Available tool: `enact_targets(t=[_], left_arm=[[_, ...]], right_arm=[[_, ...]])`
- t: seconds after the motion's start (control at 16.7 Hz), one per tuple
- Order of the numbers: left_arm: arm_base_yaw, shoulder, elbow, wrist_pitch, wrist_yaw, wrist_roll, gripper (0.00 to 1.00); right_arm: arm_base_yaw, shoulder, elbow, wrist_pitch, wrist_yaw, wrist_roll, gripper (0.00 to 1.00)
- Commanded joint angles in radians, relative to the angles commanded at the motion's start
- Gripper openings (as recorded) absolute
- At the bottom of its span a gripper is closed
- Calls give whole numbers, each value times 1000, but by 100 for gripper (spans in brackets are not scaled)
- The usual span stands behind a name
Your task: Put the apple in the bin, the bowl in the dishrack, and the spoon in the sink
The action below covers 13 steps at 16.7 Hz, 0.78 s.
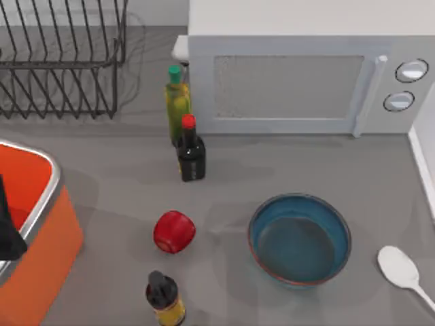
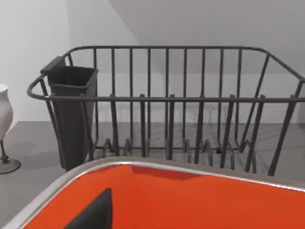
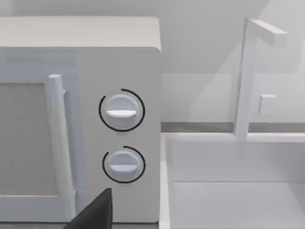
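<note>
Nothing sorted yet: apple (image 1: pixel 174 231), bowl (image 1: pixel 300 239), spoon (image 1: pixel 402 269) sit loose on counter (image 1: pixel 285 170). Left gripper (image 1: pixel 8 227) hangs over bin (image 1: pixel 51 234), prob for drop-offs; can't tell fingers, either arm.

One apple (image 1: pixel 174 231), one bowl (image 1: pixel 299 239), one spoon (image 1: pixel 402 269), three bottles (image 1: pixel 191 151), one microwave (image 1: pixel 299 81), one dishrack (image 1: pixel 61 61), one bin (image 1: pixel 34 224).

The grey tabletop (image 1: pixel 306 163) carries a white microwave (image 1: pixel 299 81) at the back. Left of the microwave stand an oil bottle (image 1: pixel 177 102) and a dark red-capped bottle (image 1: pixel 191 153), farther left the dishrack (image 1: pixel 61 64). In front of the microwave sit the bowl (image 1: pixel 299 239), the apple (image 1: pixel 174 231), the spoon (image 1: pixel 402 270), a black-capped bottle (image 1: pixel 164 299) and the bin (image 1: pixel 41 231).
</note>
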Motion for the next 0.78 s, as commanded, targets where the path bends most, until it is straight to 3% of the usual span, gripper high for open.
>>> enact_targets(t=[0.36, 0.78], left_arm=[[-41, 104, 86, -84, 4, 4, 100], [-213, 661, 494, -413, 25, -1, 100]], right_arm=[[0, 0, 0, 0, 0, 0, 100], [0, 0, 0, 0, 0, 0, 100]])
